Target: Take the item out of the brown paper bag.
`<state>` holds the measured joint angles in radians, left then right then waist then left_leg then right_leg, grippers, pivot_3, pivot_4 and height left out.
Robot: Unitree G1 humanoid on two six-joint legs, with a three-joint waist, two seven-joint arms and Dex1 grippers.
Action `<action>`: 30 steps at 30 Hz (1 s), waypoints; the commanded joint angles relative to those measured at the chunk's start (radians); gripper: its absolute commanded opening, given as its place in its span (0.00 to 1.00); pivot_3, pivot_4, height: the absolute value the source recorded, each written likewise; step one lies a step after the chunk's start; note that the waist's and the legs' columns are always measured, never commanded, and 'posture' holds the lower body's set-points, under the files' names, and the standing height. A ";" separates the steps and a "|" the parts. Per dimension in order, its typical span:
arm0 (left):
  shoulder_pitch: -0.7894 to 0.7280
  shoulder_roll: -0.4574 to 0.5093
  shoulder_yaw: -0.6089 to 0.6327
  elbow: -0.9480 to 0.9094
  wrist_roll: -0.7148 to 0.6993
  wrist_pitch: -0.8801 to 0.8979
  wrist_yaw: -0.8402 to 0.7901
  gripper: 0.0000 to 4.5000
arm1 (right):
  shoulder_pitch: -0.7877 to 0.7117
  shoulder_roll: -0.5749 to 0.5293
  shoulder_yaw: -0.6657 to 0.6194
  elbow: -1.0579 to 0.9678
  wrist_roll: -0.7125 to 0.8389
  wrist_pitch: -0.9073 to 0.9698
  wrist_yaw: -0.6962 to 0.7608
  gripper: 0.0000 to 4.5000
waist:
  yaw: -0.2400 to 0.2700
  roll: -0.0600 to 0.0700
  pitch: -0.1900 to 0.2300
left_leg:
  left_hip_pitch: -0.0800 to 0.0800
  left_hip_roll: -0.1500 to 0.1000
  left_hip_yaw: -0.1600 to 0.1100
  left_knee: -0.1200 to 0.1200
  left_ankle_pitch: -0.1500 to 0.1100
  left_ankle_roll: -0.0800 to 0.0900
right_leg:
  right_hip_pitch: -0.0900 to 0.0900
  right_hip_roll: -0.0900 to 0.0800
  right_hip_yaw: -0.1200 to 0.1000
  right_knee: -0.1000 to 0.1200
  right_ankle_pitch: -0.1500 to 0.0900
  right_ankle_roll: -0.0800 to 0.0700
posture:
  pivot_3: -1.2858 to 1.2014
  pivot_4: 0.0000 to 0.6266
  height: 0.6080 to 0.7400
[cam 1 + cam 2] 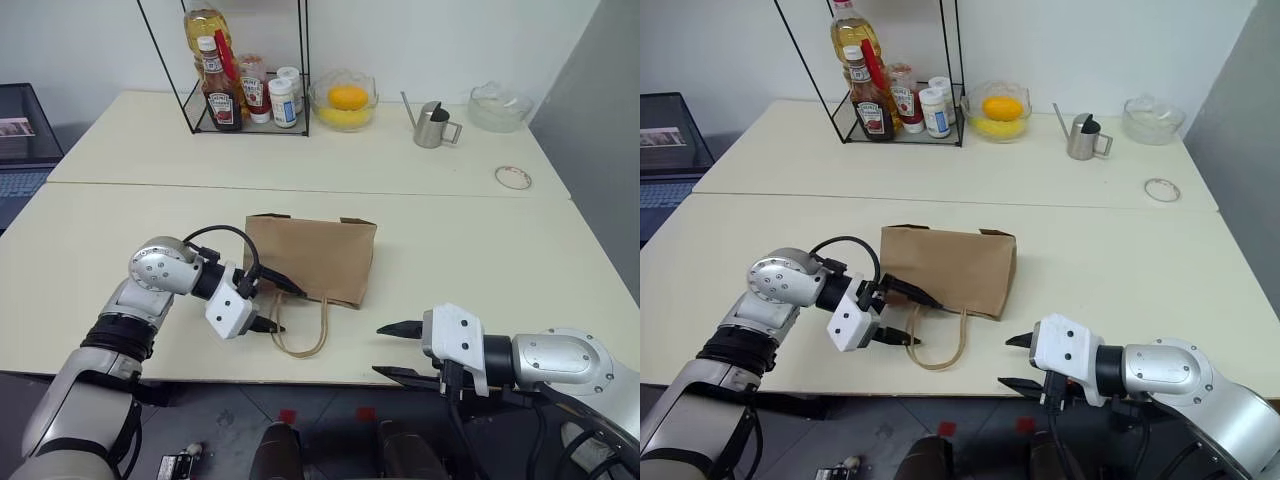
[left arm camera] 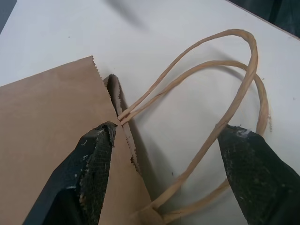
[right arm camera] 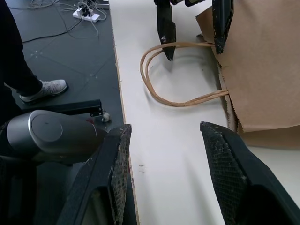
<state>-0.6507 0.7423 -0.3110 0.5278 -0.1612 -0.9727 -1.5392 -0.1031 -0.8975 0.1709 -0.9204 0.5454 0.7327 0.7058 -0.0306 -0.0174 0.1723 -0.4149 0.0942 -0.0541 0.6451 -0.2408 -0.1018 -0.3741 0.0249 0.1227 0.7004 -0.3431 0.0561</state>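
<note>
The brown paper bag [image 1: 312, 258] lies flat on the cream table, its mouth toward the front edge and its two cord handles [image 1: 300, 338] looped out on the tabletop. My left gripper [image 1: 283, 307] is open at the mouth's left corner. One finger [image 2: 89, 173] rests over the bag's paper edge, the other finger [image 2: 253, 173] stands in among the handle loops [image 2: 234, 93]. My right gripper [image 1: 396, 352] hangs open at the table's front edge, right of the handles and apart from the bag [image 3: 262, 61]. The item is hidden.
At the back stand a wire rack [image 1: 245, 110] with sauce bottles, a glass bowl [image 1: 343, 100] of orange fruit, a metal pitcher [image 1: 432, 125], another glass bowl [image 1: 498, 106] and a small ring [image 1: 512, 177]. A person's shoe [image 3: 44, 87] is on the floor near the table.
</note>
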 commanded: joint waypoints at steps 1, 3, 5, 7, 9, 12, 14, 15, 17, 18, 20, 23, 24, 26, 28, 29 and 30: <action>-0.009 -0.005 -0.003 -0.006 -0.009 -0.018 0.019 0.67 | -0.008 -0.003 -0.018 -0.023 -0.007 -0.015 0.009 0.55 | 0.000 0.000 0.000 | 0.000 0.000 0.000 0.000 0.000 0.000 | 0.000 0.000 0.000 0.000 0.000 0.000 | 0.52 0.24 1.00; -0.008 -0.013 -0.002 -0.011 -0.019 -0.005 0.025 0.54 | -0.009 -0.001 -0.015 -0.021 -0.016 -0.017 0.011 0.55 | 0.000 0.000 0.000 | 0.000 0.000 0.000 0.000 0.000 0.000 | 0.000 0.000 0.000 0.000 0.000 0.000 | 0.52 0.24 1.00; -0.011 -0.019 0.001 -0.016 -0.029 0.009 0.029 0.40 | -0.012 0.000 -0.010 -0.017 -0.028 -0.022 0.015 0.55 | 0.000 0.000 0.000 | 0.000 0.000 0.000 0.000 0.000 0.000 | 0.000 0.000 0.000 0.000 0.000 0.000 | 0.52 0.24 1.00; -0.012 -0.020 0.006 -0.025 -0.043 0.032 0.028 0.26 | -0.018 0.000 -0.001 -0.009 -0.049 -0.036 0.018 0.55 | 0.000 0.000 0.000 | 0.000 0.000 0.000 0.000 0.000 0.000 | 0.000 0.000 0.000 0.000 0.000 0.000 | 0.52 0.24 1.00; -0.009 -0.020 0.015 -0.051 -0.069 0.094 0.028 0.12 | -0.030 -0.001 0.016 0.006 -0.085 -0.061 0.024 0.55 | -0.001 0.000 0.000 | 0.000 0.000 0.000 0.000 0.000 0.000 | 0.000 0.000 0.000 0.000 0.000 0.000 | 0.52 0.24 1.00; 0.001 -0.013 0.031 -0.124 -0.112 0.273 0.047 0.01 | -0.054 -0.001 0.056 0.043 -0.172 -0.129 0.034 0.55 | -0.001 0.000 0.000 | 0.000 0.000 0.000 0.000 0.000 0.000 | 0.000 0.000 0.000 0.000 0.000 0.000 | 0.52 0.24 1.00; 0.007 -0.007 0.049 -0.211 -0.158 0.480 0.085 0.01 | -0.068 0.002 0.093 0.080 -0.246 -0.208 0.046 0.55 | -0.001 0.000 0.000 | 0.000 0.000 0.000 0.000 0.000 0.000 | 0.000 0.000 0.000 0.000 0.000 0.000 | 0.52 0.24 1.00; 0.008 -0.004 0.058 -0.251 -0.179 0.571 0.103 0.01 | -0.069 0.010 0.110 0.105 -0.287 -0.258 0.048 0.55 | -0.001 0.000 0.000 | 0.000 0.000 0.000 0.000 0.000 0.000 | 0.000 0.000 0.000 0.000 0.000 0.000 | 0.52 0.24 1.00; 0.005 0.001 0.078 -0.340 -0.235 0.789 0.148 0.01 | -0.067 0.014 0.165 0.199 -0.430 -0.467 0.053 0.55 | -0.001 0.000 0.000 | 0.000 0.000 0.000 0.000 0.000 0.000 | 0.000 0.000 0.000 0.000 0.000 0.000 | 0.52 0.24 1.00; 0.005 0.003 0.087 -0.378 -0.258 0.875 0.164 0.01 | -0.062 0.015 0.191 0.251 -0.496 -0.579 0.055 0.55 | -0.001 0.000 0.000 | 0.000 0.000 0.000 0.000 0.000 0.000 | 0.000 0.000 0.000 0.000 0.000 0.000 | 0.52 0.24 1.00; 0.009 0.009 0.103 -0.428 -0.276 0.976 0.176 0.01 | -0.054 0.020 0.218 0.321 -0.580 -0.741 0.056 0.55 | -0.001 0.000 0.000 | 0.000 0.000 0.000 0.000 0.000 0.000 | 0.000 0.000 0.000 0.000 0.000 0.000 | 0.52 0.24 1.00; 0.026 0.019 0.117 -0.475 -0.273 1.045 0.172 0.01 | -0.043 0.037 0.238 0.392 -0.663 -0.917 0.046 0.55 | -0.001 0.000 0.000 | 0.000 0.000 0.000 0.000 0.000 0.000 | 0.000 0.000 0.000 0.000 0.000 0.000 | 0.52 0.24 1.00; 0.034 0.023 0.121 -0.488 -0.270 1.056 0.167 0.01 | -0.044 0.054 0.245 0.407 -0.683 -0.941 0.039 0.55 | -0.001 0.000 0.000 | 0.000 0.000 0.000 0.000 0.000 0.000 | 0.000 0.000 0.000 0.000 0.000 0.000 | 0.52 0.24 1.00; 0.053 0.030 0.125 -0.505 -0.260 1.058 0.158 0.01 | -0.060 0.096 0.252 0.438 -0.727 -0.984 0.020 0.55 | -0.001 0.000 0.000 | 0.000 0.000 0.000 0.000 0.000 0.000 | 0.000 0.000 0.000 0.000 0.000 0.000 | 0.52 0.24 1.00; 0.069 0.035 0.131 -0.516 -0.257 1.067 0.155 0.01 | -0.087 0.142 0.244 0.456 -0.762 -1.024 -0.002 0.55 | -0.002 0.000 0.000 | 0.001 0.000 0.000 0.000 0.000 0.000 | 0.000 0.000 0.000 0.001 0.000 0.000 | 0.52 0.24 1.00; 0.079 0.038 0.130 -0.517 -0.249 1.058 0.148 0.01 | -0.095 0.160 0.236 0.458 -0.770 -1.034 -0.009 0.55 | -0.001 0.000 0.000 | 0.001 0.000 0.000 0.000 0.000 0.000 | 0.000 0.000 0.000 0.001 0.000 0.000 | 0.52 0.24 1.00; 0.089 0.040 0.131 -0.518 -0.245 1.058 0.142 0.01 | -0.102 0.171 0.228 0.460 -0.781 -1.052 -0.017 0.55 | -0.001 0.000 0.000 | 0.001 0.000 0.000 0.000 0.000 0.000 | 0.000 0.000 0.000 0.001 0.000 0.000 | 0.52 0.24 1.00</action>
<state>-0.5646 0.7638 -0.2068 0.0445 -0.4089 0.0953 -1.3867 -0.1913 -0.7355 0.4234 -0.4432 -0.2197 -0.2764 0.7099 -0.0314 -0.0171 0.1725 -0.4142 0.0943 -0.0543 0.6453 -0.2407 -0.1021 -0.3741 0.0249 0.1225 0.7011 -0.3432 0.0561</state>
